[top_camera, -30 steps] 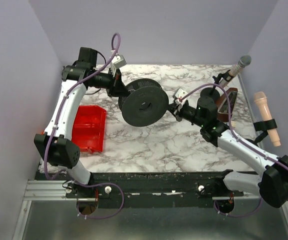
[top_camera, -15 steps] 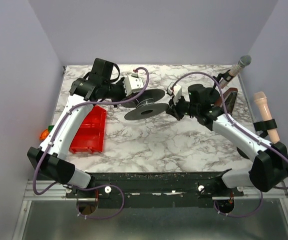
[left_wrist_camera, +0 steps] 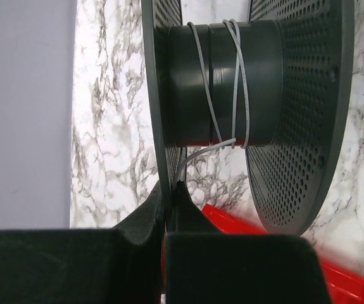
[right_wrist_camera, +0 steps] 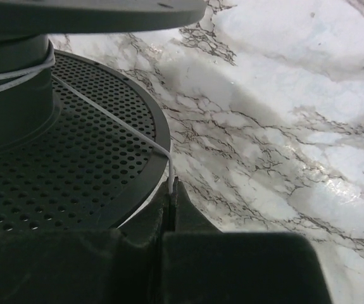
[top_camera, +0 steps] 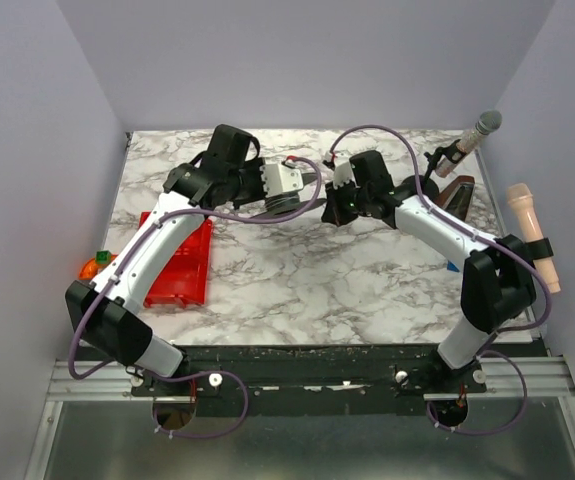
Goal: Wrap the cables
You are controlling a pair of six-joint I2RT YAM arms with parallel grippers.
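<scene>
A dark grey spool (left_wrist_camera: 219,82) with two perforated flanges carries a few turns of thin grey cable (left_wrist_camera: 238,76) on its core. My left gripper (left_wrist_camera: 171,190) is shut on the rim of the left flange. In the top view the spool (top_camera: 284,206) is mostly hidden under my left gripper (top_camera: 297,195). My right gripper (right_wrist_camera: 171,187) is shut on the free end of the cable (right_wrist_camera: 125,126), which runs taut over the lower flange (right_wrist_camera: 61,171) to the core. In the top view my right gripper (top_camera: 332,212) sits just right of the spool.
A red bin (top_camera: 177,260) lies on the left of the marble table (top_camera: 307,280) and shows in the left wrist view (left_wrist_camera: 264,234). A grey-headed microphone (top_camera: 472,135), a beige one (top_camera: 532,235) and a brown stand (top_camera: 457,195) are at the right. An orange object (top_camera: 92,267) lies at the left edge.
Both arms swung toward the back middle. The spool turned from face-on to nearly hidden under the left wrist. The right gripper followed, staying close on its right.
</scene>
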